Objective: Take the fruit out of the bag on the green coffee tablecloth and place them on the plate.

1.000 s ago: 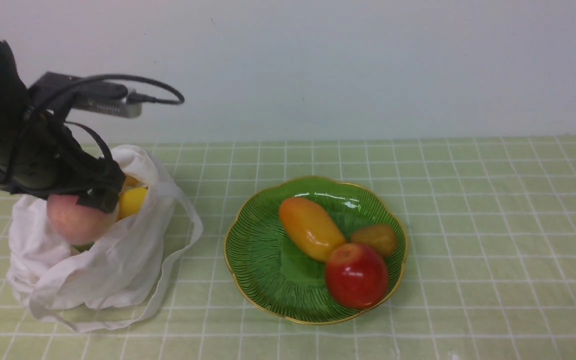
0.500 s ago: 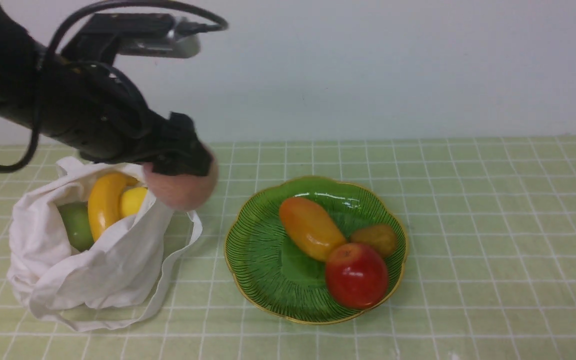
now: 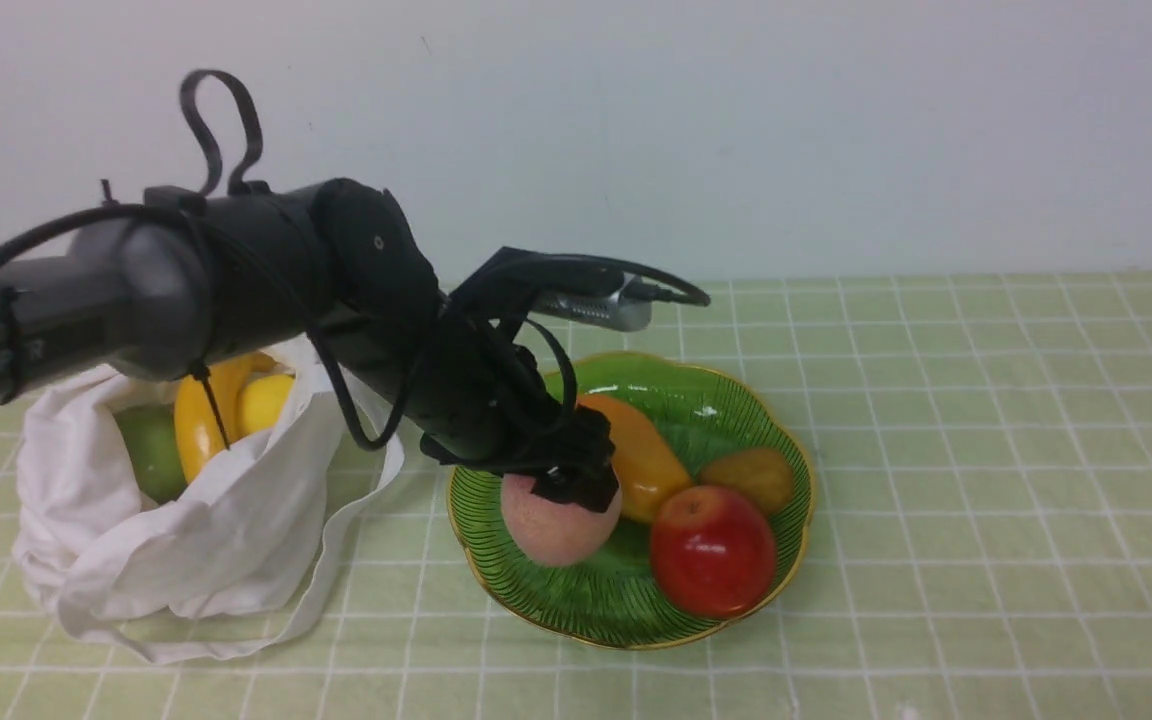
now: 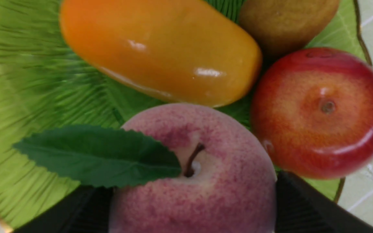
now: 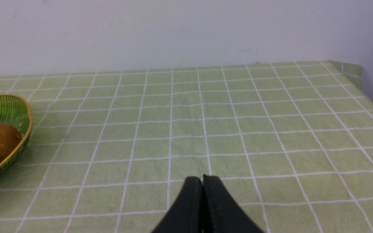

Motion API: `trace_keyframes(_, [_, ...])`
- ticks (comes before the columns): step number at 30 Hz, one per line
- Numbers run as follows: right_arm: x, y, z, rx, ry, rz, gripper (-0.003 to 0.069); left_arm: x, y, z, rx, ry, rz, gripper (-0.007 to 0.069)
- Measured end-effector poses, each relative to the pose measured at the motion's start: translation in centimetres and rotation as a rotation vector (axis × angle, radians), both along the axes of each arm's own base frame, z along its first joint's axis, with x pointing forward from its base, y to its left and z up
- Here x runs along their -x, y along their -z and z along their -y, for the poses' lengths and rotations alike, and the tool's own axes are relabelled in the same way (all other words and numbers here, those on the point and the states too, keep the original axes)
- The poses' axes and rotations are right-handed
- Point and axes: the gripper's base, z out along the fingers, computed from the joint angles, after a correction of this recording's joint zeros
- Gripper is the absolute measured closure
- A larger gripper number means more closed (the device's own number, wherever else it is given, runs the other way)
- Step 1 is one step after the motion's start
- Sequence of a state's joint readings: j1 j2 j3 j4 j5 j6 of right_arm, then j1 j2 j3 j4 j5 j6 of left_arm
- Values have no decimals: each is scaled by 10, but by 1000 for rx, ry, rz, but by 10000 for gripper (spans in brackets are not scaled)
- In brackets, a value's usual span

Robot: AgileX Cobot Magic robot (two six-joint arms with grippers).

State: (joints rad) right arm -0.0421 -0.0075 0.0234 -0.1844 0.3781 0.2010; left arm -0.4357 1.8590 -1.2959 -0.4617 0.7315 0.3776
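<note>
Peach now over plate

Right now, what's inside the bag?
In the bag I can see a green fruit, a banana and a yellow fruit. The left arm hides part of the opening, and whatever lies beneath those fruits is covered.
</note>
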Motion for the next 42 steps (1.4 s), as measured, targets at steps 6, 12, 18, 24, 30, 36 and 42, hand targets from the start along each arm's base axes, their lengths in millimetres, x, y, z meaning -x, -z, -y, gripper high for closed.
trace_keyframes(6, [0, 0, 0, 0, 0, 0, 673, -1, 3, 2, 8, -7, -8, -3])
trace_keyframes(12, [0, 0, 0, 0, 0, 0, 673, 2, -7, 1, 18, -7, 12, -39])
trace_keyframes(18, [0, 0, 0, 0, 0, 0, 673, 18, -61, -9, 55, -27, 138, 167])
trace_keyframes(24, [0, 0, 0, 0, 0, 0, 673, 72, -162, -42, 132, -103, 390, 602])
trace_keyframes(30, [0, 0, 0, 0, 0, 0, 673, 126, -216, -68, 235, -137, 554, 632])
trace_keyframes(36, [0, 0, 0, 0, 0, 0, 673, 210, -223, -110, 352, -179, 732, 632])
trace_keyframes(42, [0, 0, 0, 0, 0, 0, 673, 256, -192, -127, 451, -192, 723, 632])
